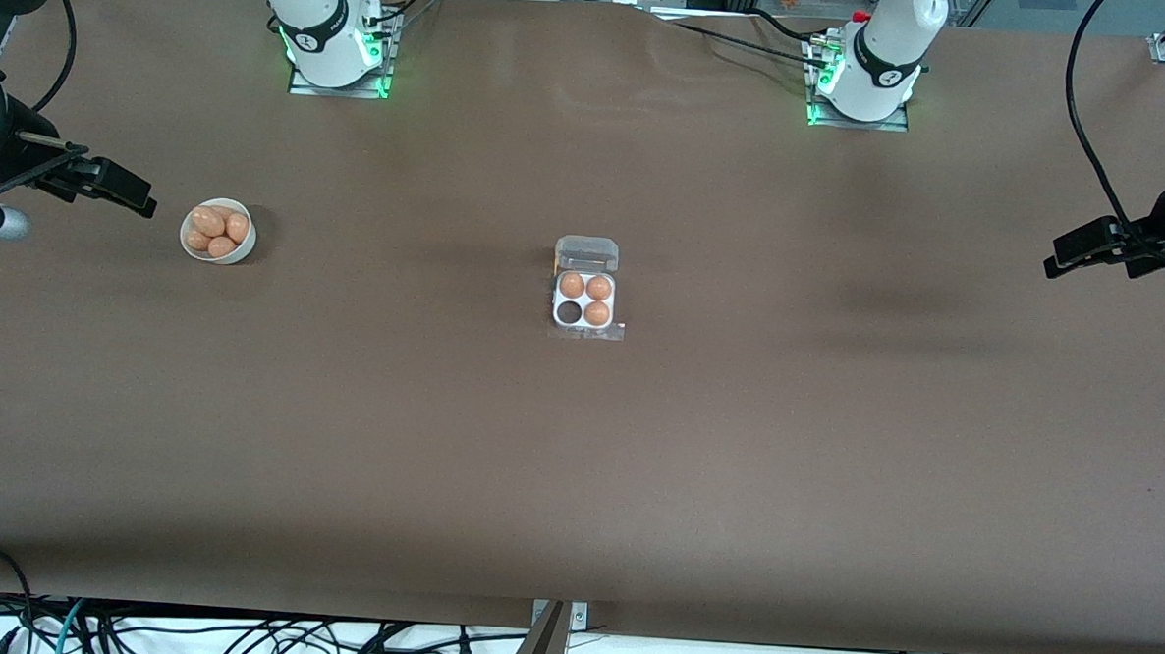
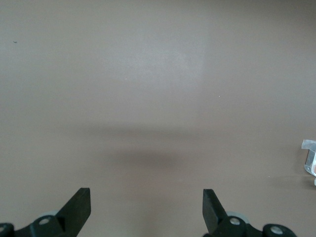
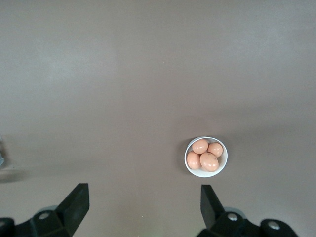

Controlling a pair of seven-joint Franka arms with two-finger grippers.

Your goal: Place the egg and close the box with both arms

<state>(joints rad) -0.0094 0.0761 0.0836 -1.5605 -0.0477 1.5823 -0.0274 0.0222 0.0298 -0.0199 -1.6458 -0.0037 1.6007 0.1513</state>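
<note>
Five smooth orange-brown eggs (image 1: 218,231) lie heaped in a round white bowl (image 1: 243,252) near the right arm's end of the brown matte surface (image 1: 576,464). The right tool (image 1: 126,189), black and two-fingered, hangs over the surface just beside the bowl, at the bowl's 9 o'clock in the front view, its fingers spread apart and empty. At the middle of the surface sits the box (image 1: 585,303), a small square clear-plastic carton with a whitish four-cell tray; its hinged transparent lid (image 1: 587,252) lies open at the tray's 12 o'clock, toward the robot bases. Three cells hold eggs, and the cell at 7 o'clock is dark and unfilled. The left tool (image 1: 1072,255) hangs over the left arm's end of the surface, well apart from the box, its fingers likewise spread apart and empty. Two white arm bases with green-lit mounts stand along the upper edge of the front view; black cables trail off the surface's lower edge.

The right wrist view looks down between the right tool's fingertips (image 3: 143,207) onto the bowl and its glossy eggs. The left wrist view shows the left tool's fingertips (image 2: 146,207) over bare surface, with only a clear-plastic corner of the box (image 2: 310,160) at the frame's edge.
</note>
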